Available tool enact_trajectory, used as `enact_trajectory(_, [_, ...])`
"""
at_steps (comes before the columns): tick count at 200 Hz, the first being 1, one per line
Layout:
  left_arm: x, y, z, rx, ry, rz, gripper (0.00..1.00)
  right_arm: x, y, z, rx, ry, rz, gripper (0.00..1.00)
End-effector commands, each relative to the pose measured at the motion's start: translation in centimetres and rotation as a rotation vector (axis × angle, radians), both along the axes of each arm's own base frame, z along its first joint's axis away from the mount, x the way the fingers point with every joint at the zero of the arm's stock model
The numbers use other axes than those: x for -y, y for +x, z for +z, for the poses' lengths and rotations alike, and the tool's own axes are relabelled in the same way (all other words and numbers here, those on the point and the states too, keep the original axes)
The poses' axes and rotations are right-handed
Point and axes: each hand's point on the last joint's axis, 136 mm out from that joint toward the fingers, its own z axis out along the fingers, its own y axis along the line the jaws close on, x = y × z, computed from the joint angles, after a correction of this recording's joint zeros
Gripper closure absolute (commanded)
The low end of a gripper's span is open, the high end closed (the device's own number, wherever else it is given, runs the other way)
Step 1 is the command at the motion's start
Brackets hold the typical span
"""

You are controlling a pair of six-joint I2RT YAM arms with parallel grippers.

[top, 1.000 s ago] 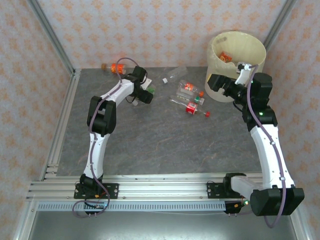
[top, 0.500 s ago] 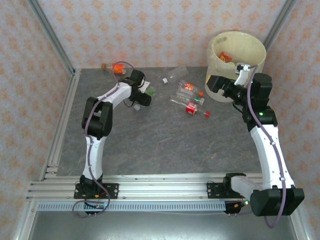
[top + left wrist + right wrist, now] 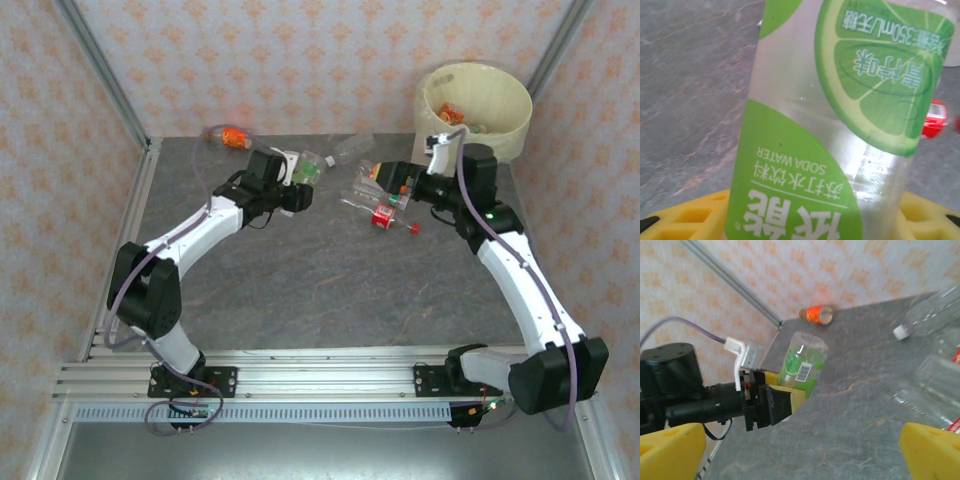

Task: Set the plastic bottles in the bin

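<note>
The left gripper (image 3: 790, 396) clamps the lower part of a green-labelled bottle (image 3: 802, 362), held almost upright over the grey table (image 3: 850, 410). An orange-labelled bottle (image 3: 816, 314) lies by the patterned wall (image 3: 840, 265). A white-capped clear bottle (image 3: 932, 315) lies to the right. The right gripper (image 3: 800, 455) has its yellow fingers (image 3: 670, 450) wide apart

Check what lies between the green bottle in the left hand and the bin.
Top view: from the green bottle, a clear white-capped bottle, crushed red-labelled bottles and the open right hand.
</note>
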Motion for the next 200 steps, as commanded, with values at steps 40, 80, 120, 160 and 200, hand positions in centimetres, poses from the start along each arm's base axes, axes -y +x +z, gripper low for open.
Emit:
enact_trajectory(40, [4.6,-3.7,5.2,0.157,-0.103,-0.023,0.45,-2.8,2.4,-0.9,-0.083,0.028,-0.001,0.01])
enact_trajectory(80, [6.2,-5.5,7.9,0.229,-0.133,-0.08,0.46,-6.2,1.1,-1.1,-0.144,0.078,0.167,0.01])
enact_trajectory(120, [7.4,-6.6,8.8,0.23,-0.139,-0.144,0.46,-7.0,1.3,-1.2,-0.133,0.088,0.177,0.01])
enact_trajectory(160, [8.7,-7.5,9.6,0.253,-0.145,-0.198,0.46,-7.7,1.8,-0.8,-0.141,0.127,0.184,0.01])
enact_trajectory(200, [9.3,-7.9,10.2,0.267,-0.165,-0.21,0.45,-7.7,2.3,-1.1,-0.135,0.109,0.155,0.1])
